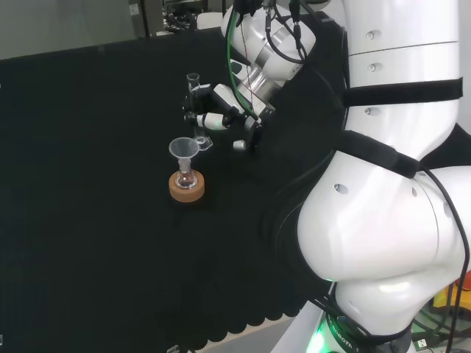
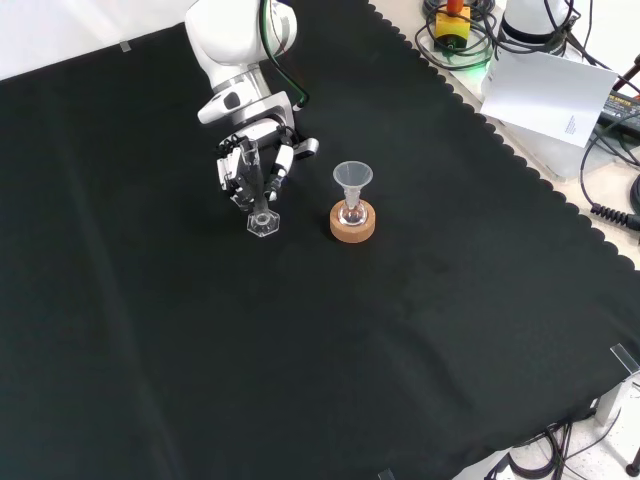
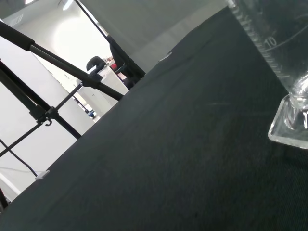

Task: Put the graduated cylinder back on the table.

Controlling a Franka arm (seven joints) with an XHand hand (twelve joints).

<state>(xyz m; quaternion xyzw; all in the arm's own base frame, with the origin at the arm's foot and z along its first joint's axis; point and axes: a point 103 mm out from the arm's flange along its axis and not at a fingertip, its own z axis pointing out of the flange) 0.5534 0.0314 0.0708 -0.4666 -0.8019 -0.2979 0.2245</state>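
At about ten o'clock from the cork stand (image 2: 353, 224) in the front view, you are holding the graduated cylinder (image 2: 261, 200) upright with the hand (image 2: 252, 165), whose fingers are curling round the glass tube above its base. The hexagonal foot is sitting at or just above the black cloth (image 2: 400, 340); the wrist view is showing the foot (image 3: 293, 127) very near the cloth, but I cannot tell whether it is fully touching.

You are looking close to done, as I judge it: the cylinder is standing vertical at the spot where it can rest, and what is left is settling the foot flat, letting the fingers go, and drawing the hand away without tipping the glass.

Just beside it, at about four o'clock in the front view, a small flask with a clear funnel (image 2: 352, 177) in its neck is resting in the cork stand. They are standing near each other but apart, so you are wanting to keep the retreat clear of the funnel.

The cloth is lying smooth and dark across the bench, with a scalloped edge running toward two o'clock in the front view. Beyond that edge, cables (image 2: 610, 150) and a sheet of white paper (image 2: 545, 95) are lying on a pale surface. The wrist view is taking in a bright room with a dark tripod (image 3: 43, 110).
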